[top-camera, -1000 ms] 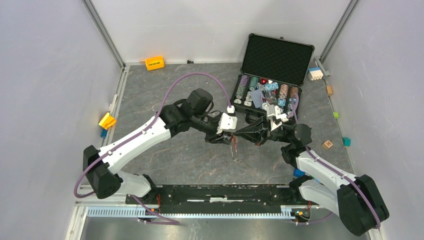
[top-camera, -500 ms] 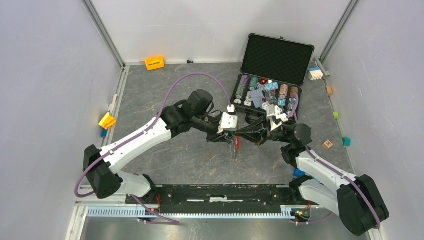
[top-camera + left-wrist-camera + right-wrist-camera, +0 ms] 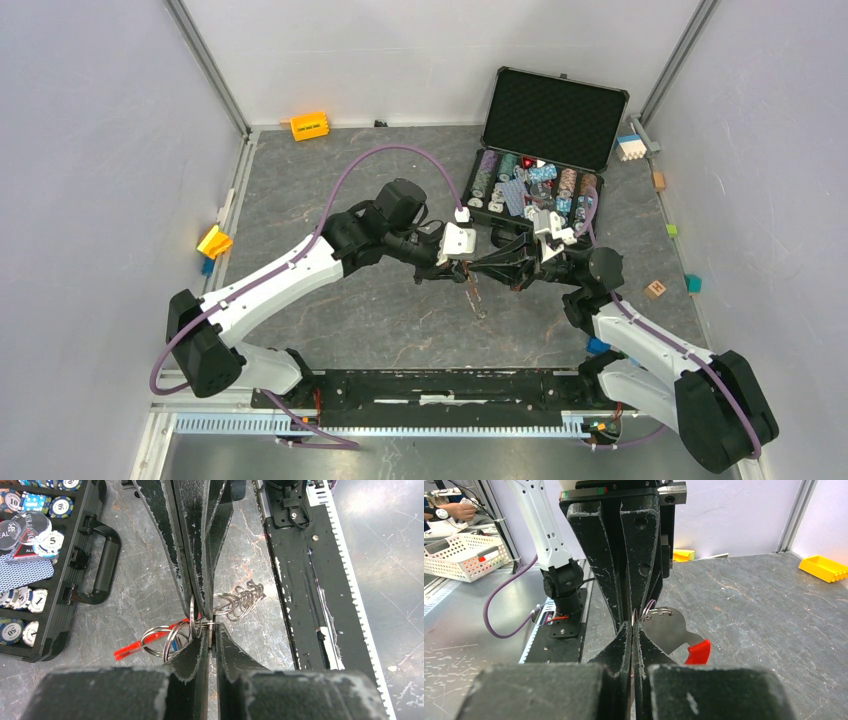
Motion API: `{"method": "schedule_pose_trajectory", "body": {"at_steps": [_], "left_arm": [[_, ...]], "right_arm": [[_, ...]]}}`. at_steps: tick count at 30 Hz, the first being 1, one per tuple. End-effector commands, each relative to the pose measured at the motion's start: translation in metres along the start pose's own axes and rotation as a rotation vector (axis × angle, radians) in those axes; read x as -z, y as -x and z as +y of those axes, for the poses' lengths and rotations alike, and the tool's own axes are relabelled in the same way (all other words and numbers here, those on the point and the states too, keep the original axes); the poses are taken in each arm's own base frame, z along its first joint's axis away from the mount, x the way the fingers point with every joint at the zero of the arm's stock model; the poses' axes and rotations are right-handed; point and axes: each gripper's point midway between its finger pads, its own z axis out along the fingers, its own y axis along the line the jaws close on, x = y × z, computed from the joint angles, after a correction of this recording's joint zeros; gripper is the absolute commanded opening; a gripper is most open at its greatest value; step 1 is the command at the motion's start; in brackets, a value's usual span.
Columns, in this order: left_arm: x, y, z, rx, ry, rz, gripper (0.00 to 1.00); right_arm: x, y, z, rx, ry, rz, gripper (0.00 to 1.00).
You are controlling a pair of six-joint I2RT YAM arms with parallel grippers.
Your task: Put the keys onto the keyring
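We see a grey, marble-patterned table (image 3: 350,320) with both white-and-black arms reaching in over its middle. The left arm (image 3: 290,270) comes from the near left, and the right arm (image 3: 640,335) from the near right. Behind them on the right stands an open black hard case (image 3: 555,110) with a foam-lined lid.

The left gripper (image 3: 463,270) and the right gripper (image 3: 480,268) meet tip to tip above the table, just in front of the case. From the left wrist we see the left gripper (image 3: 211,636) with its jaws drawn almost together, only a sliver between them, pinching a wire ring. The right gripper (image 3: 202,605) points straight at it, jaws pressed together on the same cluster of rings.

The thin silver metal keyring of linked wire rings (image 3: 165,637) hangs between the two tips, off the table. Its flat red-tipped fob (image 3: 696,652) dangles below. We cannot make out separate keys among the rings.

Round multicoloured poker chips (image 3: 520,175) fill the case tray.
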Motion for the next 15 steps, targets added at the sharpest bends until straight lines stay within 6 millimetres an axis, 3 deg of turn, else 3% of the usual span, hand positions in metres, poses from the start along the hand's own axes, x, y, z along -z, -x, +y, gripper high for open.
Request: {"method": "schedule_pose_trajectory", "body": {"at_steps": [1, 15], "left_arm": [[0.0075, 0.0123, -0.0024, 0.005, 0.010, -0.034, 0.05], [0.0152, 0.0183, 0.0026, 0.055, 0.046, -0.005, 0.02]], "right_arm": [[-0.0011, 0.0102, -0.0031, 0.068, -0.011, -0.017, 0.00], [-0.0004, 0.0005, -0.0093, 0.075, -0.025, 0.020, 0.00]]}}
